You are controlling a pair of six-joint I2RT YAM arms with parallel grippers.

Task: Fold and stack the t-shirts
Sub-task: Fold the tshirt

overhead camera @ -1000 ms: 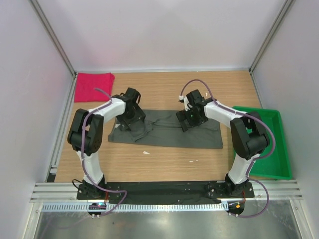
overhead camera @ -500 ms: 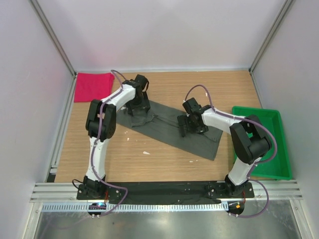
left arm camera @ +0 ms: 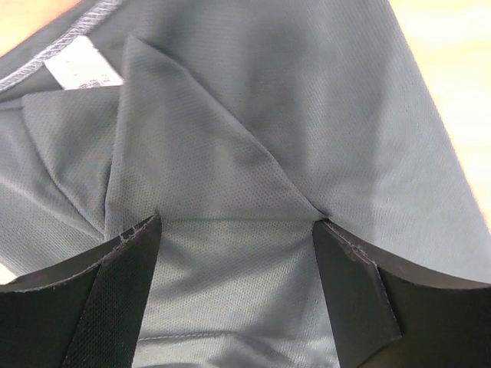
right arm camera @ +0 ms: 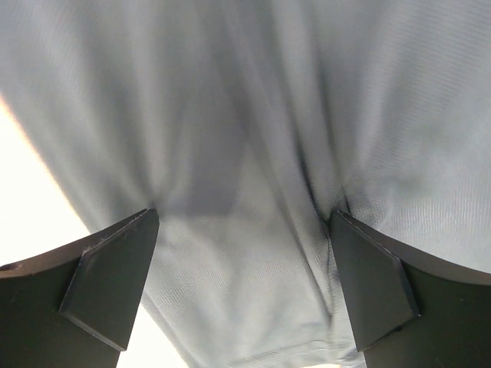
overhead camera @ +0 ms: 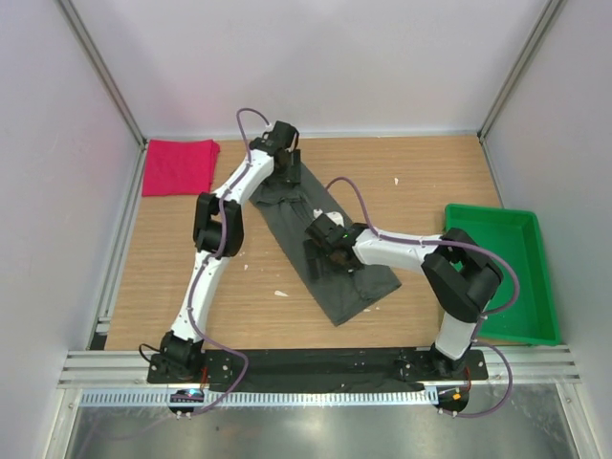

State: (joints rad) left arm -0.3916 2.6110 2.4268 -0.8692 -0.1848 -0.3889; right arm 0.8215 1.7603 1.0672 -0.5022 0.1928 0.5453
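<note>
Jaws of your left gripper [left arm camera: 238, 230] and right gripper [right arm camera: 242, 222] are spread, pressing the half-folded grey shirt [overhead camera: 356, 287]; the red shirt [overhead camera: 178, 164] looks folded, nothing stacked yet.

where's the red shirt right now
In the top view the red t-shirt lies folded in the far left corner of the table, apart from the dark grey t-shirt.

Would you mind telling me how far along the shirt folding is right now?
Done: the red shirt looks folded, far left. In hand: the grey shirt lies as a long diagonal strip, with the left gripper and right gripper pressing on it, fingers spread. Left: folding it shorter and stacking both.
</note>
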